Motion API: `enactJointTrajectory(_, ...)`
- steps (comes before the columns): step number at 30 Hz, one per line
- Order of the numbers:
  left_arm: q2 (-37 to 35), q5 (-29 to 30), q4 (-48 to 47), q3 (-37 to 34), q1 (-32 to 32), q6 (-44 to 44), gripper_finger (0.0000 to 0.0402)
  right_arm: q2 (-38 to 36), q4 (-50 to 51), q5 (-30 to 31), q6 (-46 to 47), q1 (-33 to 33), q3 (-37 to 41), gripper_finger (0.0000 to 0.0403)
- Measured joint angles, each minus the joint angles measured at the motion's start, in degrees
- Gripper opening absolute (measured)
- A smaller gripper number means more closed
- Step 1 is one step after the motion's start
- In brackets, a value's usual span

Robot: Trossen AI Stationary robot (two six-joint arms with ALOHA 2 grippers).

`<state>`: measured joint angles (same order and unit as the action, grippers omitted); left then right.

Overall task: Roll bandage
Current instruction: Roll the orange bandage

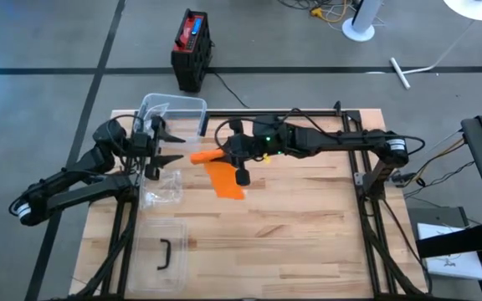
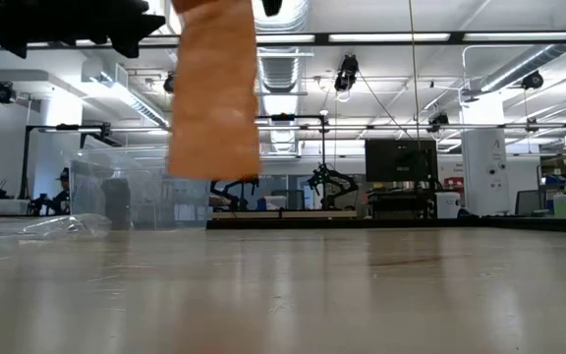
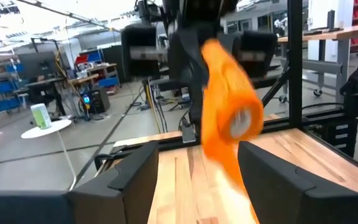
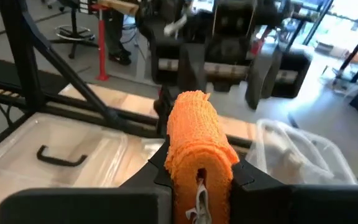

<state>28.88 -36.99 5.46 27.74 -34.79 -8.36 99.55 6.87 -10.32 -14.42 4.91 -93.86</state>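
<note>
Orange bandage roll (image 4: 197, 158) sits clamped between our right gripper (image 1: 224, 154) fingers, held above the wooden table (image 1: 308, 217) with its loose tail hanging down. Just left of it, our left gripper (image 1: 167, 144) faces the roll with fingers apart, beside a clear plastic bin (image 1: 174, 113).

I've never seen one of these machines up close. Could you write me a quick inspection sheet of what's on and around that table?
Surface: wooden table, bare on the right.
Job's things: orange bandage, roll held up, tail hanging down.
Clutter: clear box, lid with a black handle, crumpled plastic bag.
Grippers: right gripper shut on the roll; left gripper open, facing it.
Cables: black cable from a red and black box on the floor.
Surroundings: workshop; nobody seen clearly.
</note>
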Motion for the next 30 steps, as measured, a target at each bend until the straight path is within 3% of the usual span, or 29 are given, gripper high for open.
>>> enactJointTrajectory(18, 3.0, 0.5, 5.0, 0.1, 0.0, 3.7, 0.0166, 0.0, -0.8, 3.0, 2.3, -0.1, 2.3, 0.0048)
enactJointTrajectory(30, 4.2, -1.5, 6.6, -1.4, 2.9, 4.4, 0.0122, 0.0, 1.2, 3.1, -1.9, 0.3, 2.3, 0.0048)
